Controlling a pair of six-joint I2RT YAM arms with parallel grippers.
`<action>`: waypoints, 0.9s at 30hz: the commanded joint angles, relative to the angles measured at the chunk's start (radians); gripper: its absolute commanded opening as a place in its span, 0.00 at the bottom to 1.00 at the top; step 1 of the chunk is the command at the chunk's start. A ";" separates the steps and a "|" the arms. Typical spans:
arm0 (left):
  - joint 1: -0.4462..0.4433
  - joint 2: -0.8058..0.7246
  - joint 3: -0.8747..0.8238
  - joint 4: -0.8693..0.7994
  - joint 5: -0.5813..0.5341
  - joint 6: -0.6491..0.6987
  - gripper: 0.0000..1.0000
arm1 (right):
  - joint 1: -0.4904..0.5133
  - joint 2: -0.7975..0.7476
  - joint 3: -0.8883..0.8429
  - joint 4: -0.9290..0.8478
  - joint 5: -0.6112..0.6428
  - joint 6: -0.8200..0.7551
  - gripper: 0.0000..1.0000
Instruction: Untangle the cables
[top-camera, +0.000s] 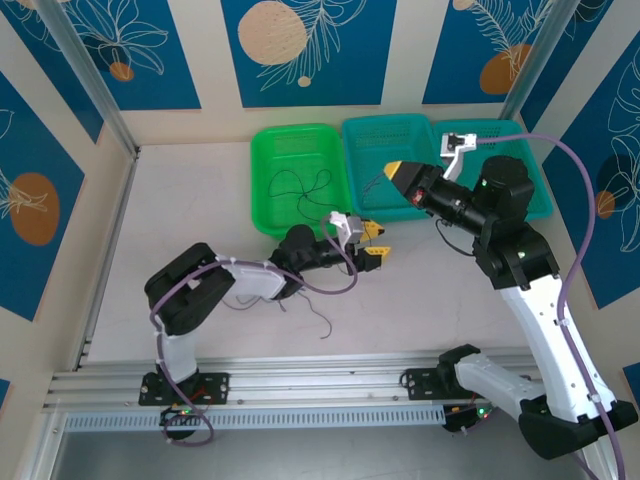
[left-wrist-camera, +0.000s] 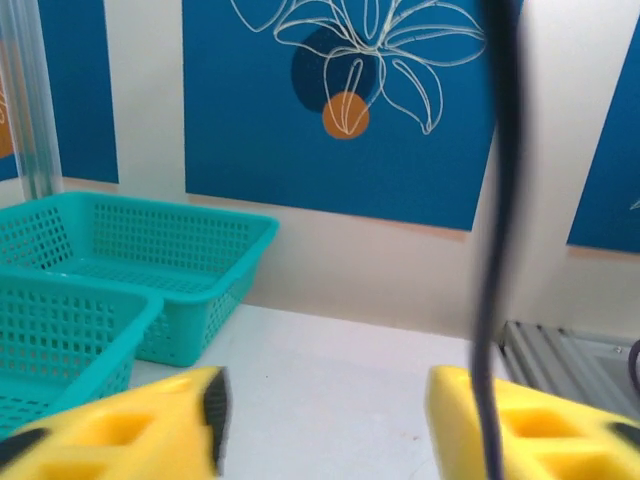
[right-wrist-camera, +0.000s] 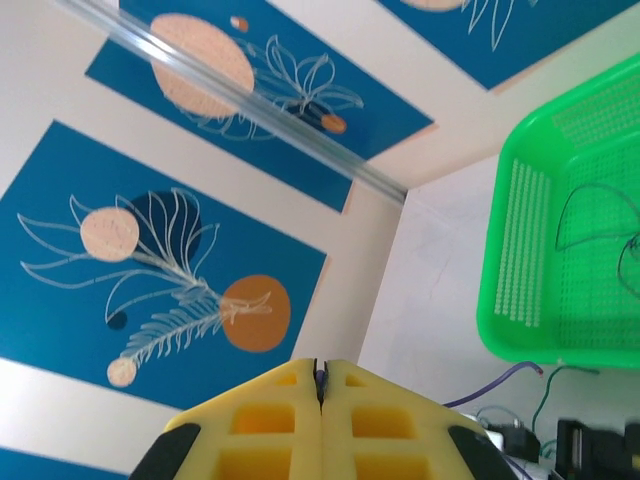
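Presently the left gripper (top-camera: 377, 245) is hovering part-open near the green basket (top-camera: 257, 180), while the right gripper (top-camera: 396, 168) is hanging clamped shut over the teal basket (top-camera: 385, 138).

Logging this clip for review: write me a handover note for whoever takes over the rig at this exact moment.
Left claw: open, well above the table beside the green basket.
Right claw: shut and raised; it looks to pinch a dark strand that hangs down past one left finger.
Done: one cable lies alone in the green basket.
Left: the hanging strand and the loose strands on the table probably need separating.
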 joint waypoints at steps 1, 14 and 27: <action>-0.001 0.033 -0.050 0.124 0.024 -0.078 0.34 | -0.046 -0.030 0.020 -0.023 0.036 0.025 0.00; 0.034 -0.305 -0.085 -0.345 -0.138 0.022 0.00 | -0.134 -0.115 -0.299 -0.117 0.135 -0.032 0.00; 0.204 -0.445 0.297 -0.945 -0.170 0.220 0.00 | 0.040 -0.232 -0.681 0.066 0.106 -0.082 0.45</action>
